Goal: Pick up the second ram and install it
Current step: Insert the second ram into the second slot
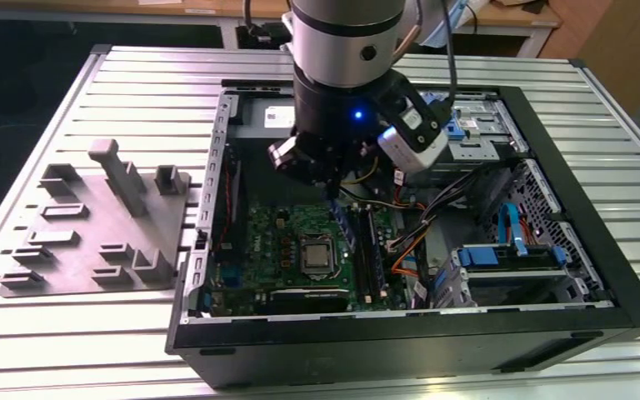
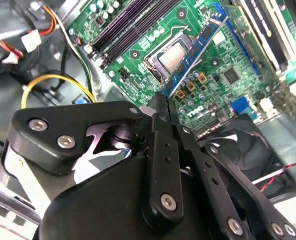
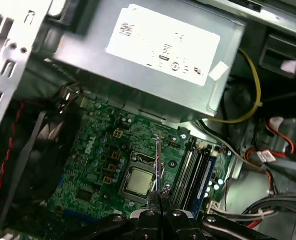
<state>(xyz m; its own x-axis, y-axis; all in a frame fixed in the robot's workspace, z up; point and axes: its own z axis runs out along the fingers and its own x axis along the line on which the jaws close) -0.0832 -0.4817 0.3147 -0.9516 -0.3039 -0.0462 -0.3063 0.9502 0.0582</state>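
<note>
- Second ram point(image 2: 197, 51) was gripped at one end by the gripper point(image 2: 161, 100). The fingers were drawn in narrow on its two flat faces, probably because the thin stick offers purchase only there.
- In both wrist views it was seen projecting onward from the fingertips, so its far end and long edges were left free of the fingers.
- It was held in the air inside the open computer case point(image 1: 409, 337), above the green motherboard point(image 3: 95, 150). It was judged clear of the board, so that no component would be struck.
- In the exterior view, the gripper was placed at about 12 o'clock of the CPU socket point(image 1: 317, 254), with the memory slots point(image 1: 372, 252) at about 3 o'clock of that socket. The stick was thus near its destination, but no slot had been entered.
- A bluish strip was seen along one slot in the first wrist view. Whether it was a seated module could not be told.
- A grey fixture tray point(image 1: 97, 225) lay on the slatted table point(image 1: 76, 350) at 9 o'clock of the case, well apart from the gripper. Its upright holders looked made for staging parts.
</note>
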